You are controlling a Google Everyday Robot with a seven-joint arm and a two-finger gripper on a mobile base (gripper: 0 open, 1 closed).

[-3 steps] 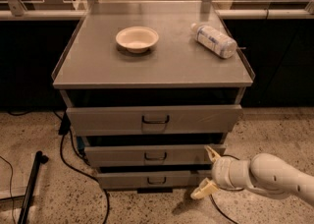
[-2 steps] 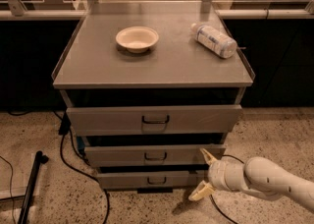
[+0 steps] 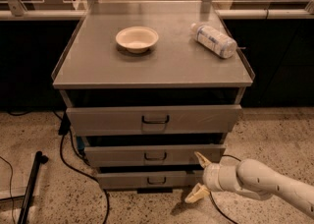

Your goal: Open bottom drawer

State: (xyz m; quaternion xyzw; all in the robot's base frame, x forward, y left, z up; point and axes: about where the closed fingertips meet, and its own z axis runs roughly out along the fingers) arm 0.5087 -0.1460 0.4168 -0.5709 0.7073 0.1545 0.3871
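Observation:
The bottom drawer (image 3: 127, 180) is the narrowest grey front of the cabinet, lowest of three, with a small dark handle (image 3: 156, 180) at its centre. It stands slightly out from the cabinet. My gripper (image 3: 199, 177) is at the drawer's right end, at the level between the middle and bottom drawers, on a white arm coming in from the lower right. Its two cream fingers are spread apart, one (image 3: 202, 158) up by the middle drawer's corner, the other low near the floor. It holds nothing.
The middle drawer (image 3: 117, 155) and the top drawer (image 3: 108, 119) sit above, both slightly out. A cream bowl (image 3: 137, 38) and a lying plastic bottle (image 3: 213, 40) rest on the cabinet top (image 3: 167, 66). Black cables (image 3: 73, 161) and a black pole (image 3: 29, 188) lie on the floor at left.
The gripper has moved a little to the left, closer to the right end of the bottom drawer. The drawers look unchanged.

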